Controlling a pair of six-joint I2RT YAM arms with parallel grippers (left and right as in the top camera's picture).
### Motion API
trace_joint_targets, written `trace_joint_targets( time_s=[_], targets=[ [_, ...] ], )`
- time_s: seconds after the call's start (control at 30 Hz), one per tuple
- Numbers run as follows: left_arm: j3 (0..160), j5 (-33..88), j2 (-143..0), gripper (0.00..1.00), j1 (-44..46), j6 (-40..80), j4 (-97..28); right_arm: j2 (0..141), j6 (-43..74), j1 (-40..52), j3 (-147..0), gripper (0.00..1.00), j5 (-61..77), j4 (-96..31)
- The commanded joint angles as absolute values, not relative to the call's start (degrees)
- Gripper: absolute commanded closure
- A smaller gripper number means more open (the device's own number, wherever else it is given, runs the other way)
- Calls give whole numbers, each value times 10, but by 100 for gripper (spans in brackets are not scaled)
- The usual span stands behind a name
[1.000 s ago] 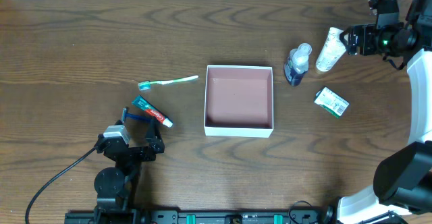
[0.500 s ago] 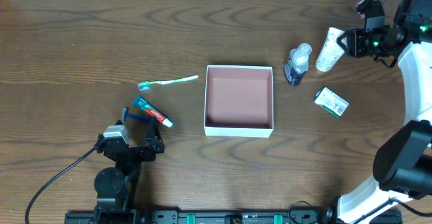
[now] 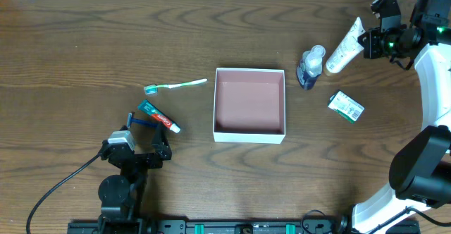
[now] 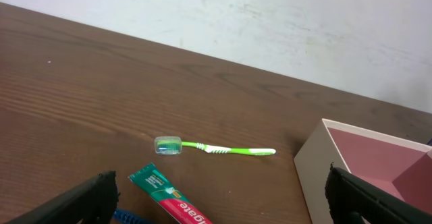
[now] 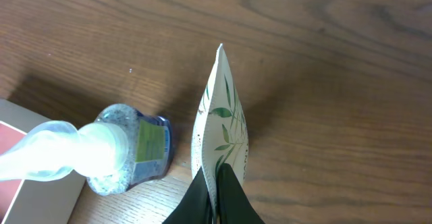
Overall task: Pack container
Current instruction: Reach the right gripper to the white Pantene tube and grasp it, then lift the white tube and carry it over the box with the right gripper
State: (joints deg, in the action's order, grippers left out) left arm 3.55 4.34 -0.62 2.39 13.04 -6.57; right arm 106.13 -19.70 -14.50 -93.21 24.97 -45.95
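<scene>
Overhead, one wooden table (image 3: 84, 44) is carrying one container (image 3: 249, 103), the white square box with a reddish-brown inside, which is sitting near the middle. Two arms are working at it. The right gripper (image 3: 365, 39) is reaching in at the far right corner, and the left gripper (image 4: 219, 187) is hovering well above the table at the near left. Six toiletry items are lying or standing around the box, one of each: a white tube (image 3: 343, 49), a bottle (image 3: 309, 66), a green toothbrush (image 3: 176, 85), a toothpaste tube (image 3: 158, 117), a green-and-white packet (image 3: 346, 106) and a blue item (image 3: 137, 121) partly under the toothpaste tube.

The right gripper is pinching the crimped end of the white tube, which is slanting toward the bottle. The container is lying well apart from that gripper, with the bottle standing between them, just beside the box's far right corner. The left gripper is spreading wide and holding nothing, with the container sitting ahead to its right.

The right wrist view alone is showing the leaf print on the white tube. The left wrist view alone is showing the clear cap over the toothbrush head.
</scene>
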Motion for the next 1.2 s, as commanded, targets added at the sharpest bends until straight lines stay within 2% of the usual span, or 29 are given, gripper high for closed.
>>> trace_joint_targets(
  time_s=[0.0, 0.33, 0.83, 1.17],
  targets=[
    [18, 49, -3, 2, 22, 121, -71, 1060, -178, -141, -931, 99, 233, -460],
    [18, 49, -3, 2, 22, 121, -71, 983, -114, -138, -950, 99, 194, -459],
    [18, 49, -3, 2, 22, 121, -71, 722, -29, -127, -950, 99, 196, -523],
    [18, 49, -3, 2, 22, 121, -71, 624, 22, -20, -950, 99, 241, -551]
  ],
)
